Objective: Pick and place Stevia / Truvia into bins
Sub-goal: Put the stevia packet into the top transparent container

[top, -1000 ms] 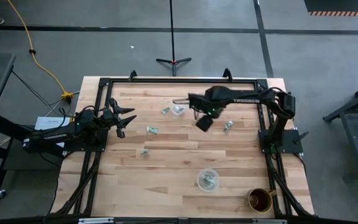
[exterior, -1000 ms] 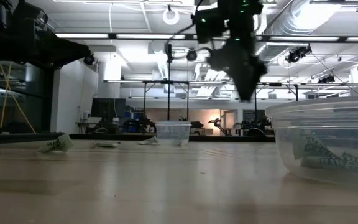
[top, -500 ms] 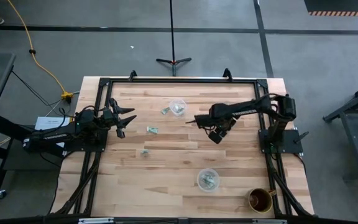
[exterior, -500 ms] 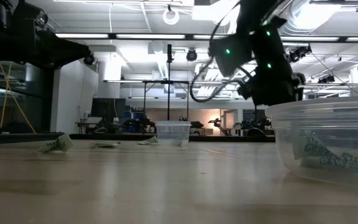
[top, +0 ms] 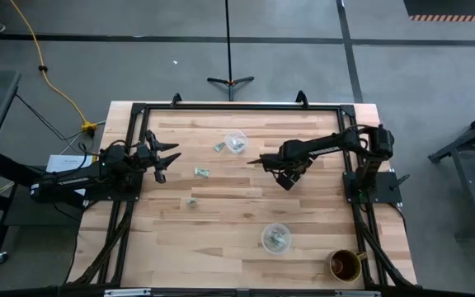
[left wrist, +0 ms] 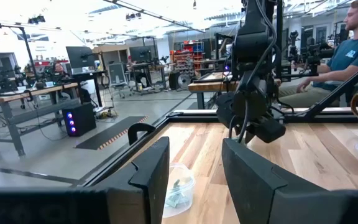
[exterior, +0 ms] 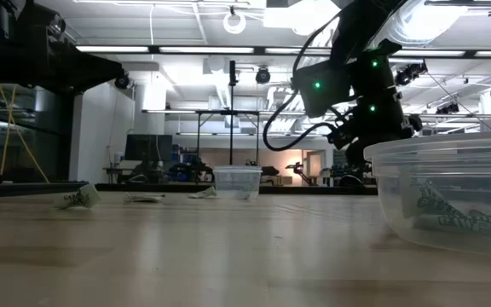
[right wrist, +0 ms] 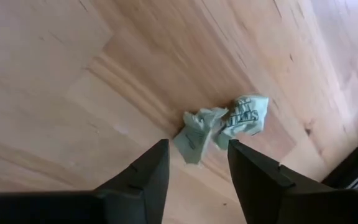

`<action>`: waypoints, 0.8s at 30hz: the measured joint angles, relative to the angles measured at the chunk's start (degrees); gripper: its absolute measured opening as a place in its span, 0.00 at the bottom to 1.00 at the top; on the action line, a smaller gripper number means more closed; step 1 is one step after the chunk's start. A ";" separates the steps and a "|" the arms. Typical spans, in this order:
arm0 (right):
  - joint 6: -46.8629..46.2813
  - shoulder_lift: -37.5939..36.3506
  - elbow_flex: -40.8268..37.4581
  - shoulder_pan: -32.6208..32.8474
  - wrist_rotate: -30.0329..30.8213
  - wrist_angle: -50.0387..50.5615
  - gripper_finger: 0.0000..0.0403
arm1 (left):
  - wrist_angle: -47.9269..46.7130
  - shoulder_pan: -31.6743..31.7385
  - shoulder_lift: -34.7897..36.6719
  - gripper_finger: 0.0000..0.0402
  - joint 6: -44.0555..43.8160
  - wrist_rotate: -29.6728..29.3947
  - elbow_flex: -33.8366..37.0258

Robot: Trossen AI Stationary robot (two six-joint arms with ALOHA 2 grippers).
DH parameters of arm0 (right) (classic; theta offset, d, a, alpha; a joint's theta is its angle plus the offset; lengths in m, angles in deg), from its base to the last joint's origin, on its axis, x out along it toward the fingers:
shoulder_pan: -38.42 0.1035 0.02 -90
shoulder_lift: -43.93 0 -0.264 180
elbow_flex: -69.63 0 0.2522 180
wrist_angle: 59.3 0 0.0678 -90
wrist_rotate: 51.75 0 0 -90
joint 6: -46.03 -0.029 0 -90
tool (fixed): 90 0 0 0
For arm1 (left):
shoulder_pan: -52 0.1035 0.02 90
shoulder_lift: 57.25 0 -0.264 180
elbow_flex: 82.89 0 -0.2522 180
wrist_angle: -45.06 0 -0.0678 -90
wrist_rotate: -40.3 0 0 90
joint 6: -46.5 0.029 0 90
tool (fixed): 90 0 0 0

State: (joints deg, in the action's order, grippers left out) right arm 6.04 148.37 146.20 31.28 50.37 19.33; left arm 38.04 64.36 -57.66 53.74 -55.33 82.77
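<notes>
Two crumpled pale green sachets (right wrist: 225, 127) lie together on the wood, just ahead of my right gripper (right wrist: 194, 168). That gripper is open and points down close over the table, right of centre (top: 285, 179), touching nothing. In the high view the arm hides this pair. Three more sachets (top: 219, 147), (top: 202, 172), (top: 191, 200) lie flat left of centre. The far clear cup (top: 236, 142) and the near clear cup (top: 275, 239) each hold sachets. My left gripper (top: 159, 161) waits open at the left edge.
A brown mug (top: 346, 266) stands at the near right corner. A black frame rail (top: 237, 106) runs around the table. In the low view the near cup (exterior: 450, 200) fills the right foreground. A person (left wrist: 356, 37) sits beyond the table's right side.
My right gripper has swung away from the far cup toward the right and near edges and come down from high above the table to just over the crumpled sachets. It has stayed open. The left arm has kept still.
</notes>
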 joint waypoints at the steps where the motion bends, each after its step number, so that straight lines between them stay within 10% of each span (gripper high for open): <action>1: 0.21 0.00 0.00 0.00 0.30 -0.27 0.38 | 0.00 0.00 0.00 0.45 0.00 0.00 0.00; 24: 5.69 0.13 0.00 0.00 -0.46 -1.19 0.35 | 0.00 0.01 0.00 0.45 -0.02 0.00 0.00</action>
State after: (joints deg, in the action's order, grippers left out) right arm 11.73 148.50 146.20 31.28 49.90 18.14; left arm 38.04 64.36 -57.66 53.72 -55.33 82.77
